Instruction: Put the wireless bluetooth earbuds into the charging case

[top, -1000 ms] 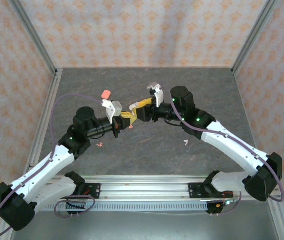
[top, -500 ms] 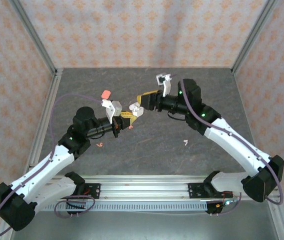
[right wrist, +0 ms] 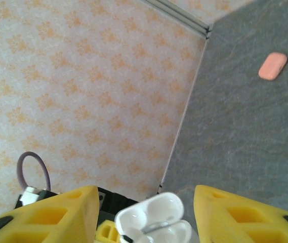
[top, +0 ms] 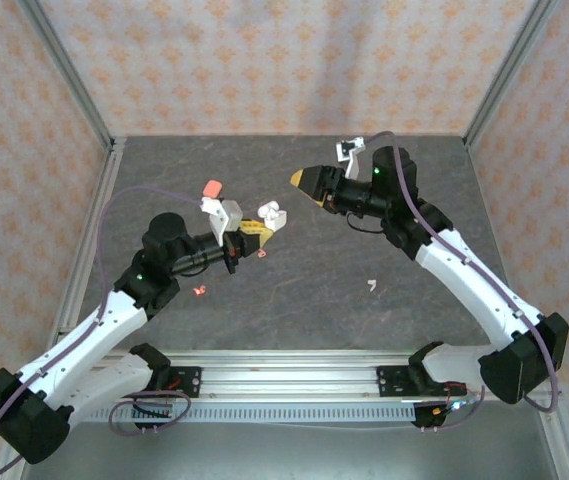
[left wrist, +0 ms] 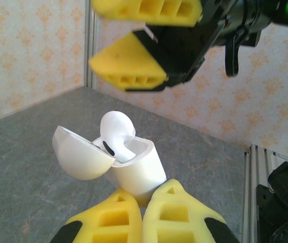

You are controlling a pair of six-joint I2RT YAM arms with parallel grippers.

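Note:
My left gripper (top: 251, 231) (left wrist: 145, 198) is shut on the bottom of a white charging case (top: 268, 216) (left wrist: 135, 165) and holds it above the table. The case's lid (left wrist: 77, 154) hangs open. A white earbud (left wrist: 116, 129) stands in it with its head sticking up. My right gripper (top: 301, 179) (right wrist: 146, 198) is open and empty, apart from the case, up and to its right. The open case (right wrist: 157, 220) shows between its fingers from above. On the table lie a white earbud (top: 372, 285) and two coral-pink earbuds (top: 200, 290) (top: 262, 253).
A closed coral-pink case (top: 213, 188) (right wrist: 273, 66) lies on the grey table (top: 304, 300) behind the left gripper. Patterned walls with metal frame posts (top: 89, 105) close in the left, back and right sides. A metal rail (top: 284, 365) runs along the near edge.
The right gripper has drawn back from the white case, up and toward the back right, jaws at the same width. The left gripper still holds the case, in the same place.

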